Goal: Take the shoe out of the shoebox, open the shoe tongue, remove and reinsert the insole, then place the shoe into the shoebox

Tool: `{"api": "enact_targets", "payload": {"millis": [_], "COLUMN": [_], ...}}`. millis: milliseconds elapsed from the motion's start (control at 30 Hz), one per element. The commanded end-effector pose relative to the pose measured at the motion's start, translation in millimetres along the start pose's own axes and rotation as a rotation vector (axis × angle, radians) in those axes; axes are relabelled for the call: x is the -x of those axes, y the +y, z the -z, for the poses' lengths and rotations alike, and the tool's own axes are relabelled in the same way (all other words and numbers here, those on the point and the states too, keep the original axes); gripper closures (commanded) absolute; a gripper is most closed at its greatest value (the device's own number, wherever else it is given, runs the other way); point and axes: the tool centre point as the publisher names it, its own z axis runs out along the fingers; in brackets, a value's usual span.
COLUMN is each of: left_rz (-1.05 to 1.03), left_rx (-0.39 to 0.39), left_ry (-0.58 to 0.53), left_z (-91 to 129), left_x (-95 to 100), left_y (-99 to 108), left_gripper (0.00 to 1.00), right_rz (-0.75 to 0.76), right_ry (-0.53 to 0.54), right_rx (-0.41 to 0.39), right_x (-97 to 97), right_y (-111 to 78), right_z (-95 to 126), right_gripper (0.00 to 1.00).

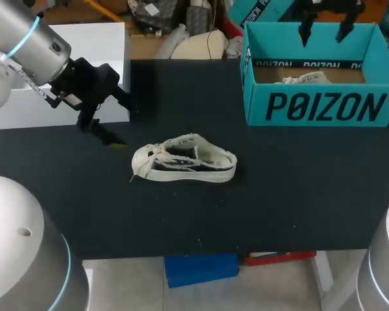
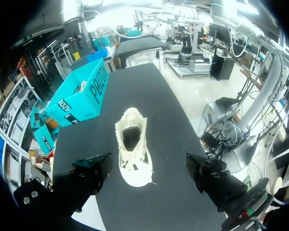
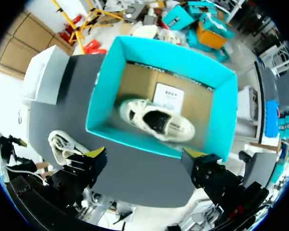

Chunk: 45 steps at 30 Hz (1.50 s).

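Head view: the shoe (image 1: 185,162) lies mid-table, toe to the left, with bare black table (image 1: 279,214) all round it. It is well apart from the near edge and from the shoebox (image 1: 324,107) at far right. The shoe is off-white fabric with frayed edges. The shoebox is teal card, open-topped, and holds a second shoe (image 3: 156,120). A white box (image 1: 84,45) sits far left. The left gripper (image 1: 105,133) hangs high to the left of the shoe, angled towards it, fingers spread wide and empty. The right gripper (image 3: 143,155) hovers over the shoebox, likewise spread and empty, seemingly clear of its rim.
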Motion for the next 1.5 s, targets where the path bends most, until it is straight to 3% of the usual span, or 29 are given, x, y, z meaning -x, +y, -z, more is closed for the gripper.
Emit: {"api": "enact_targets", "payload": {"millis": [33,133,1267,1433,1500], "left_rz": [-0.002,-0.002,-0.002,-0.002,-0.002], "left_rx": [-0.001,-0.001,-0.001,-0.001,-0.001], "left_ry": [-0.003,-0.003,-0.003,-0.003,-0.003], "left_z": [-0.7,-0.7,-0.7,-0.7,-0.7], "left_x": [-0.3,-0.3,-0.3,-0.3,-0.3], "left_y": [0.6,0.6,0.6,0.6,0.6], "left_gripper": [0.0,0.0,0.0,0.0,0.0], "right_rz": [0.414,0.654,0.654,0.875,0.972], "right_ry": [-0.056,0.071,0.071,0.13,0.152], "right_rx": [0.093,0.091,0.091,0.152,0.237], "right_x": [-82.2,-130.6,-130.6,-179.5,-199.6], "right_y": [-31.0,-73.3,-73.3,-97.0,-109.3], "right_z": [0.1,-2.2,-2.2,-4.9,-9.6], "right_gripper": [0.0,0.0,0.0,0.0,0.0]}}
